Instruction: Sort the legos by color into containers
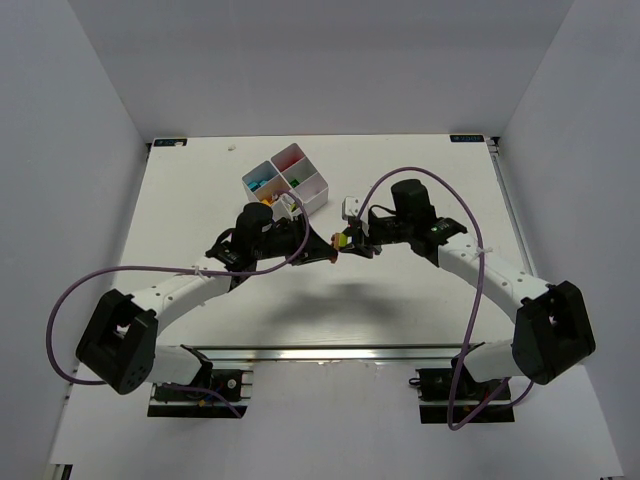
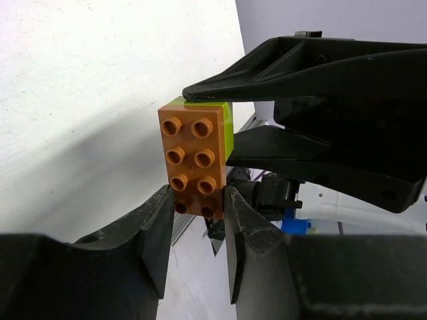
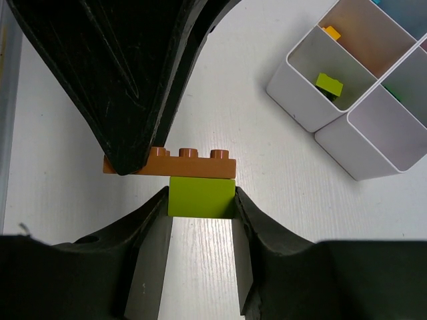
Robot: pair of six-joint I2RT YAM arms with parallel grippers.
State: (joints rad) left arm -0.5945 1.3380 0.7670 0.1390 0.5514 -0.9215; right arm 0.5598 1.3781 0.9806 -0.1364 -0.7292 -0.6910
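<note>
Fingers of the left gripper [image 2: 199, 207] press on both sides of one end of a flat orange brick [image 2: 190, 157], so this gripper is part open and has hold of it. The right gripper [image 3: 200, 200] faces it from the opposite side, and its two fingers clamp a green brick [image 3: 200, 197] between them, about half open. The two bricks are stuck together, the green one against the smooth underside of the orange one, whose studs face the left wrist camera. The green brick sits at the end away from the left gripper's fingers.

From above, the joined pair hangs between the two gripper tips, over the middle of the white table [image 1: 400, 310] and clear of its surface. The white six-part tray [image 1: 285, 180] stands on the table just beyond the grippers, turned so that a corner points toward them. A second green brick [image 3: 330, 85] lies in the compartment nearest the right wrist camera. Small coloured pieces show in other compartments, too small to tell apart.
</note>
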